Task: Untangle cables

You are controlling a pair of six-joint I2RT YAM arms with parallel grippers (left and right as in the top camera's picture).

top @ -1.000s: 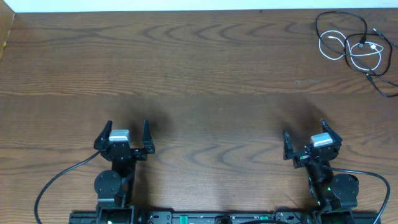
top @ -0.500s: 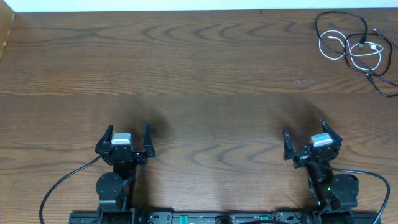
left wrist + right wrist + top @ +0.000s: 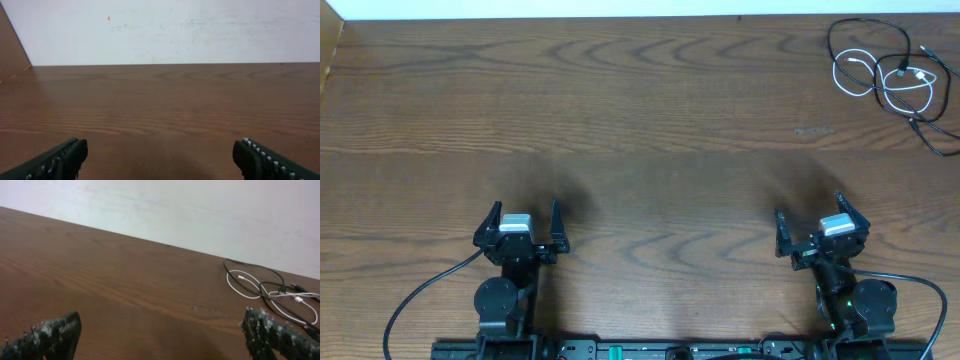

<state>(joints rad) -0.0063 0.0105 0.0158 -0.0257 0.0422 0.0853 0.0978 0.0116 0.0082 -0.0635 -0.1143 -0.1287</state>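
black cable (image 3: pixel 831 40) and white cable (image 3: pixel 837 72) lying tangled at far right; likely light, limp; gripping loose white loop seeming best. left gripper (image 3: pixel 525 207), right gripper (image 3: pixel 808 207) hovering, jaws apart, empty.

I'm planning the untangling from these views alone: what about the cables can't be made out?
Overhead: which of black cable and white cable lies on top at crossings, too small.
Right wrist: cables partly cut by the right edge.
Left wrist: shows no cables.
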